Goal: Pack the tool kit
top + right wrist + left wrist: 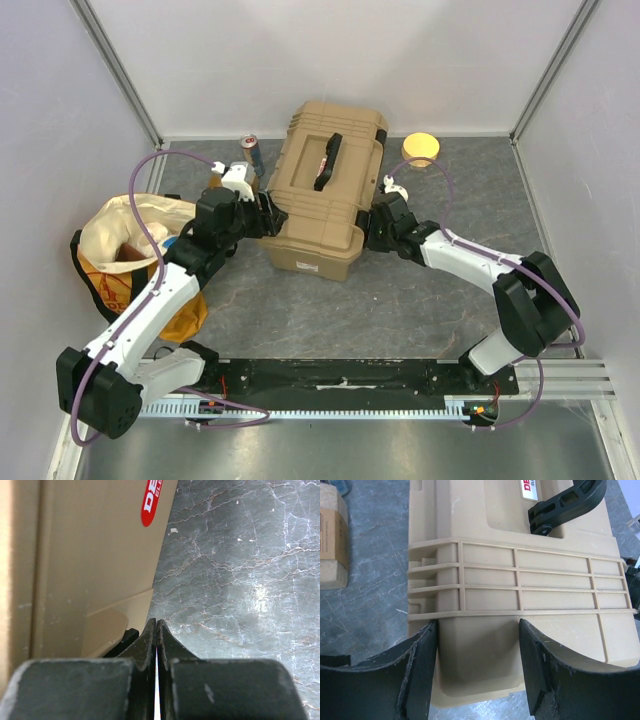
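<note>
The tool kit's tan toolbox (325,190) lies closed in the middle of the table, its black handle (328,160) on top. My left gripper (270,215) is at the box's left end. In the left wrist view its fingers (422,670) stand either side of a tan moulded block on the toolbox (520,570), both touching it, under the ribbed lid edge. My right gripper (378,222) is shut with nothing in it, its tips (157,622) beside the toolbox (75,555) wall and near a black latch (122,641). No loose tools show.
A yellow-cream cloth bag (130,250) sits open at the left beside my left arm. A small cardboard box (332,540) stands left of the toolbox. A small can (250,152) and a round yellow disc (421,147) lie by the back wall.
</note>
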